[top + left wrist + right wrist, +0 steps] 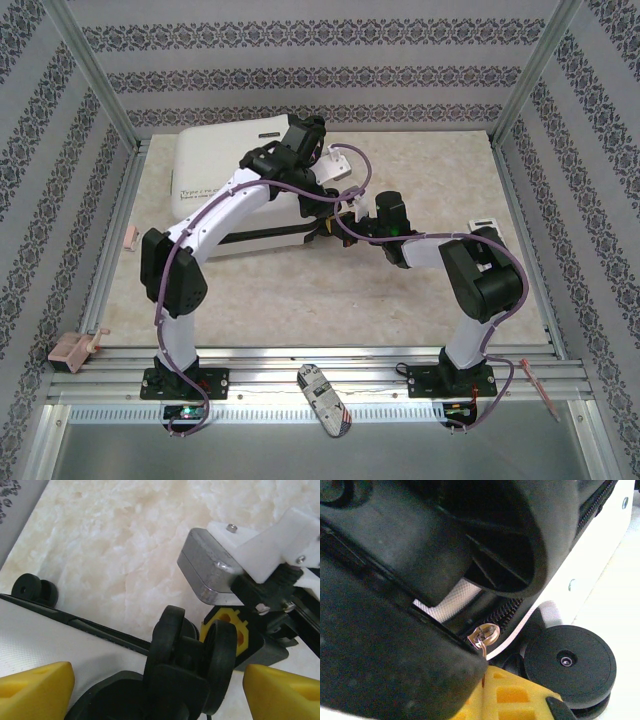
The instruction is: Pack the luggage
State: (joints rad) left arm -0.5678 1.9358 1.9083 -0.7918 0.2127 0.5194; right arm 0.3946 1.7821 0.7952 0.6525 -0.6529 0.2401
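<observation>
The luggage (215, 165) lies flat toward the far left corner of the bench (420, 300). Its shell looks stiff and smooth, so it will likely slide rather than flex, and it should be light if empty. The left gripper (160, 692) stands wide open astride a caster wheel (172, 640). The right gripper (495, 702) is closed, apparently pinching the zipper pull (485, 634), which looks like the surest hold since the slick shell offers little.

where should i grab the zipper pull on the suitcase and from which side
Pinch the dangling metal tab of the zipper pull across its thin flat faces. It hangs from the zipper band at a corner of the luggage, crowded by a wheel beside it and the black wheel housing above. So probably come from the open table side below, with narrow jaws.
</observation>
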